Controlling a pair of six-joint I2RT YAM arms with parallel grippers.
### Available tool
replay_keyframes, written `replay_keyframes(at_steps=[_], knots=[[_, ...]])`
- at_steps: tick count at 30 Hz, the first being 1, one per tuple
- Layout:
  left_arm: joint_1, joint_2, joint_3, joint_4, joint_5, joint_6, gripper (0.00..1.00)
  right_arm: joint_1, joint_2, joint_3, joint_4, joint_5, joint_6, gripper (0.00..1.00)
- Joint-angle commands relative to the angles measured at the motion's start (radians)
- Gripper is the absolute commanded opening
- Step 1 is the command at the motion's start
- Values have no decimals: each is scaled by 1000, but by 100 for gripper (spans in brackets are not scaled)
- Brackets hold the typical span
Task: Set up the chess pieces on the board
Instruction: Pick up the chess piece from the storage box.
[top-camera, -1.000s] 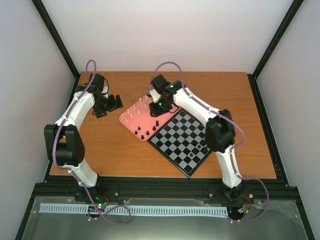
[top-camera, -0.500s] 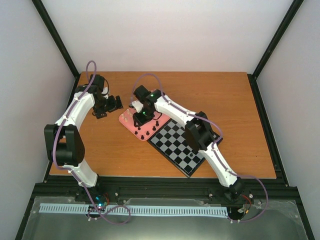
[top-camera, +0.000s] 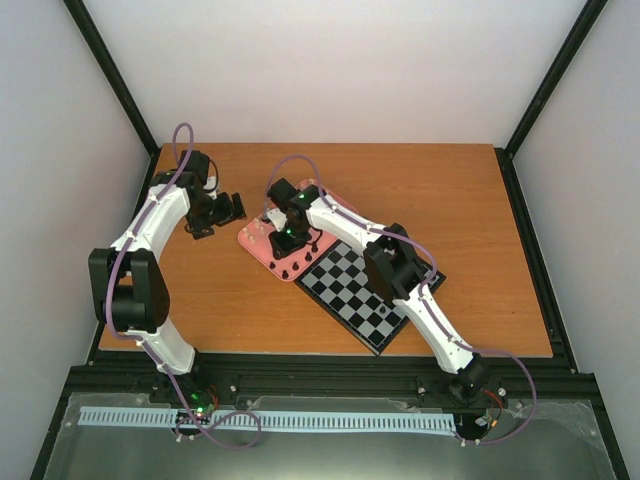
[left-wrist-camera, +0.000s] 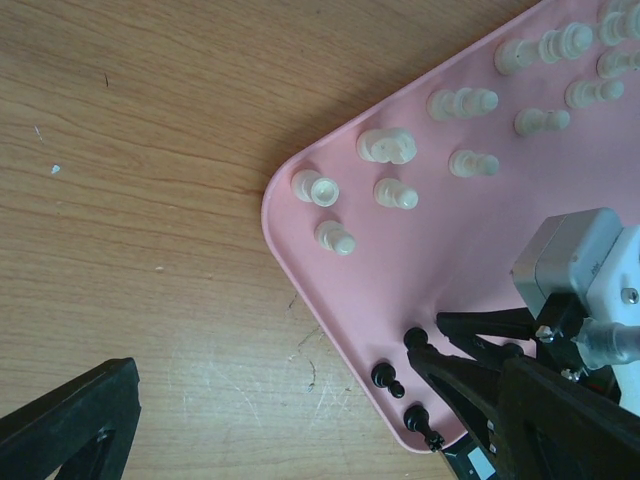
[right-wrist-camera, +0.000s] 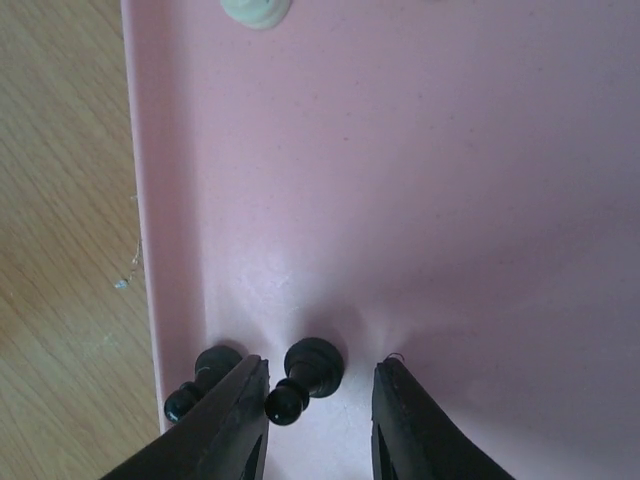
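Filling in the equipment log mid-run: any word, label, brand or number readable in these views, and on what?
None readable.
The board, the pink tray and the chess pieces show no print.
The grey module by the right gripper carries tiny dark marks in the left wrist view, too blurred to read.

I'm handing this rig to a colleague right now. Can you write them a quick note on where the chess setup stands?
Left gripper: jaws look open and empty, over the table beside the tray.
Right gripper: low over the tray's corner, jaws open on either side of a black piece, not closed on it.
Pieces: the cream pieces and several black ones stand on the tray. The board shows only a lone black one near its near corner.
Done: that one piece at most.
Left: nearly the whole setup, probably starting with closing on the straddled piece.
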Motion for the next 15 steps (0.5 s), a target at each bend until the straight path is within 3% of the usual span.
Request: replay_keyframes(at_steps=[1, 4, 10, 15], knots=[[-3, -26, 0, 13, 2, -12, 100, 7, 19, 27, -6, 21, 8, 27], [-3, -22, 0, 17, 7, -13, 100, 7, 21, 26, -9, 25, 8, 24], [-3, -20, 0, 18, 8, -13, 100, 7, 16, 25, -11, 34, 7, 10], [-3, -15, 0, 20, 13, -13, 100, 7, -1, 26, -17, 58, 1, 7]])
